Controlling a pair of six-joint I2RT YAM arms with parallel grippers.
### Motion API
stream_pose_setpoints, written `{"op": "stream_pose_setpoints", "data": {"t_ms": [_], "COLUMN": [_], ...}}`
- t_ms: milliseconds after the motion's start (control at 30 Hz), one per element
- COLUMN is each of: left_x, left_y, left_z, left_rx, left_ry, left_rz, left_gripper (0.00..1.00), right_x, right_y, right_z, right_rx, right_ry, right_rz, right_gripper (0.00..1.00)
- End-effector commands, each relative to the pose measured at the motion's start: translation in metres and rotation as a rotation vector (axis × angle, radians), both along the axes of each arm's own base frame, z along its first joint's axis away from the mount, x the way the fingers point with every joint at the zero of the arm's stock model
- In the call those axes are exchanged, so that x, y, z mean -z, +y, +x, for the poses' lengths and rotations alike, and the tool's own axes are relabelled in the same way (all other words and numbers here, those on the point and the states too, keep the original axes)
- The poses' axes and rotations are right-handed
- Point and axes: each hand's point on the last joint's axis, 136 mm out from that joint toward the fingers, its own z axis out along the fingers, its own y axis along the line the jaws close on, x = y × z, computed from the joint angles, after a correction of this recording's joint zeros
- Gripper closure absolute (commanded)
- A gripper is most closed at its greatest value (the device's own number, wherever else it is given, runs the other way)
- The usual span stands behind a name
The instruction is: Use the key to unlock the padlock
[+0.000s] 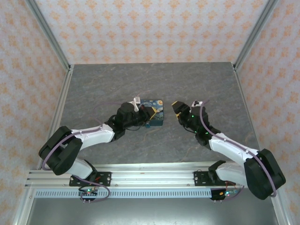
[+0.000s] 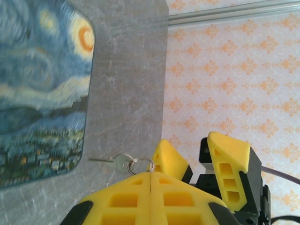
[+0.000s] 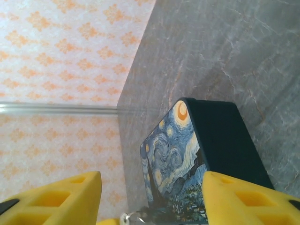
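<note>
Above the painted box (image 1: 154, 115) at mid-frame of the top view, the left claw (image 2: 150, 174) is pinched shut on the key (image 2: 121, 162) by its ring. The right claw (image 1: 177, 108) stands parted and empty. Padlock: too small to make out. The key looks secured; next, it must pass to the right claw.

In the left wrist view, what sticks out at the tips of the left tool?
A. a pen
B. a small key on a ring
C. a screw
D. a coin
B: a small key shows right at the closed tips of the left tool, above the painted box.
</note>
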Motion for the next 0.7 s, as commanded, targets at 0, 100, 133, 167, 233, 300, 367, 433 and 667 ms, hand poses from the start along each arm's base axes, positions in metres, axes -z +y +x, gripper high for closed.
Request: {"op": "stream_pose_setpoints", "data": {"t_ms": [0, 100, 133, 167, 233, 300, 367, 433, 667], "left_x": [-0.031, -0.043, -0.047, -0.051, -0.052, -0.051, -0.053, -0.051, -0.054], "left_y": [-0.007, -0.007, -0.008, -0.009, -0.008, -0.008, -0.008, -0.009, -0.018], "left_z": [-0.004, -0.003, -0.003, -0.003, -0.001, -0.002, 0.0, 0.0, 0.001], "left_rx": [0.17, 0.262, 0.287, 0.314, 0.346, 0.393, 0.43, 0.462, 0.552], "left_ry": [-0.111, -0.154, -0.165, -0.174, -0.177, -0.178, -0.183, -0.187, -0.208], "left_rz": [0.032, 0.058, 0.052, 0.048, 0.058, 0.063, 0.049, 0.056, 0.056], "left_gripper": [1.0, 1.0, 1.0, 1.0, 1.0, 1.0, 1.0, 1.0, 1.0], "right_x": [-0.014, -0.027, -0.03, -0.034, -0.042, -0.05, -0.056, -0.061, -0.066], "right_y": [0.019, 0.026, 0.03, 0.034, 0.04, 0.044, 0.046, 0.048, 0.053], "right_z": [-0.012, -0.011, -0.012, -0.012, -0.012, -0.013, -0.013, -0.012, -0.006], "right_rx": [-0.257, -0.371, -0.41, -0.451, -0.5, -0.54, -0.564, -0.59, -0.624], "right_ry": [-0.084, -0.178, -0.201, -0.225, -0.271, -0.311, -0.34, -0.356, -0.361], "right_rz": [-0.054, -0.051, -0.044, -0.039, -0.037, -0.041, -0.049, -0.044, -0.003], "right_gripper": [0.43, 0.46, 0.47, 0.48, 0.52, 0.56, 0.6, 0.61, 0.62]}}
